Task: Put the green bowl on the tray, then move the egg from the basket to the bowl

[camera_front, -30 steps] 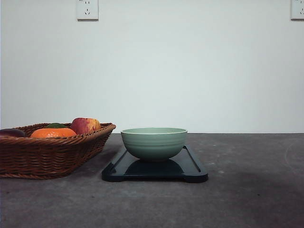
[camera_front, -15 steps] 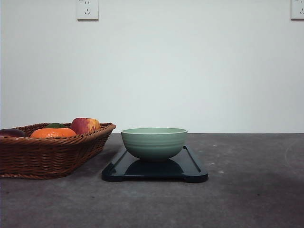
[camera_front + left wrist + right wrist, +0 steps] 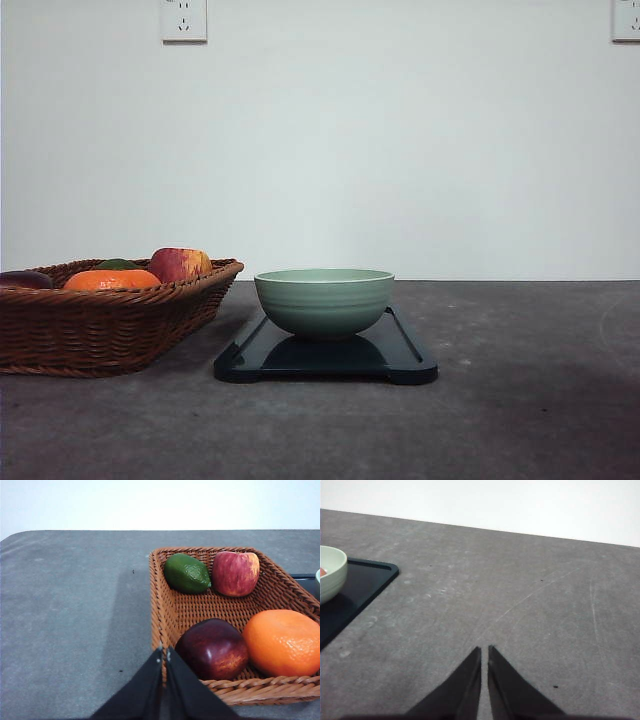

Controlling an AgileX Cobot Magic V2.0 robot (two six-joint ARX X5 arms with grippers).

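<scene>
Grey counter (image 3: 520, 400), white wall behind: green bowl (image 3: 324, 300) upright on tray (image 3: 405, 355), basket (image 3: 100, 330) just beside, egg not made out among fruit (image 3: 235, 572); left end effector (image 3: 164, 652) and right end effector (image 3: 484, 650) both clenched, empty; egg judged light, brittle, slippery, best pinched gently across the middle.

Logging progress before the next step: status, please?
Left gripper and right gripper both shut, empty. Bowl sits on tray. No egg visible in basket. Nothing in the way.

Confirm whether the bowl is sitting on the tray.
Yes, the front view shows the bowl resting on the tray.
</scene>
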